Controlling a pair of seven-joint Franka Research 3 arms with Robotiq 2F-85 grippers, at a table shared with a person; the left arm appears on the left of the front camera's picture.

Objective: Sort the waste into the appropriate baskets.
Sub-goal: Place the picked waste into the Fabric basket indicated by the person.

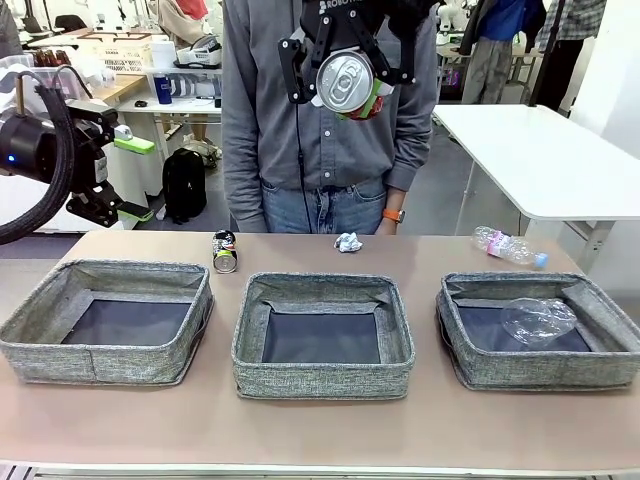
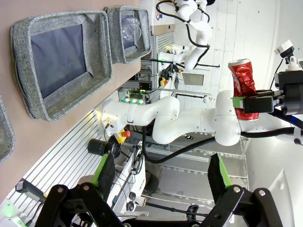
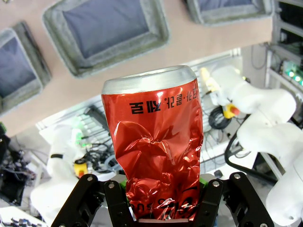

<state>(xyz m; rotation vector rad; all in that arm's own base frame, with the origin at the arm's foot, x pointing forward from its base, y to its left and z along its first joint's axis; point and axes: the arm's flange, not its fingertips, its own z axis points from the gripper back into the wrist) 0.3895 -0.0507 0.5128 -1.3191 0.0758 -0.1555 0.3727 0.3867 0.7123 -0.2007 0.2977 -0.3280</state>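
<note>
High above the middle basket, my right gripper is shut on a dented red drink can whose top faces the front camera. The right wrist view has that can upright between the fingers, with the baskets far below. My left gripper hangs open and bare off the table's left side; its green pads stand wide apart. A dark multicoloured can, a paper ball and a clear bottle lie on the far side of the table.
A crushed clear bottle lies in the right basket. The left basket holds nothing. A person in a grey shirt stands at the far edge, right behind the raised can. A white table is at the back right.
</note>
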